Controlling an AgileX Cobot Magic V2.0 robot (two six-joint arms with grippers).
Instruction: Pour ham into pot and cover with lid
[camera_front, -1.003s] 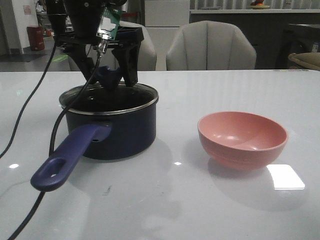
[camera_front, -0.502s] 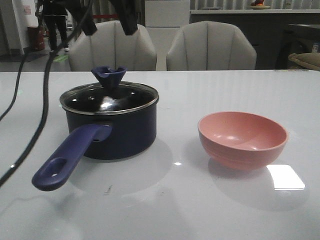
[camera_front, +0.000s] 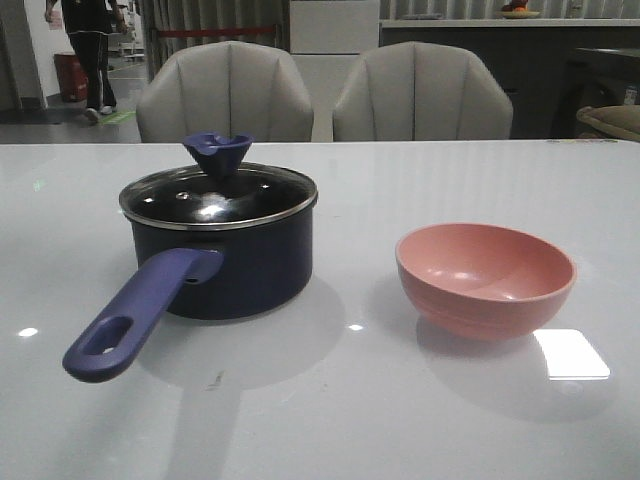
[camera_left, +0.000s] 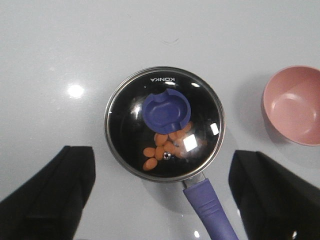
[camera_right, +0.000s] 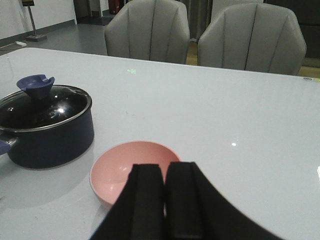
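Observation:
The navy pot (camera_front: 235, 265) stands left of centre on the table, its purple-blue handle (camera_front: 135, 315) toward the near left. The glass lid (camera_front: 218, 196) with its purple-blue knob (camera_front: 217, 153) sits flat on the pot. In the left wrist view several orange ham bits (camera_left: 162, 147) show through the lid (camera_left: 165, 122). My left gripper (camera_left: 162, 195) is open and empty, high above the pot, out of the front view. My right gripper (camera_right: 165, 200) is shut and empty, near the pink bowl (camera_right: 132, 170).
The empty pink bowl (camera_front: 485, 278) stands right of the pot. Two grey chairs (camera_front: 225, 90) stand behind the white table (camera_front: 350, 420). A person walks at the far left in the background.
My left gripper has let go of the lid's knob and risen out of the front view with its cables. The lid stays on the pot.

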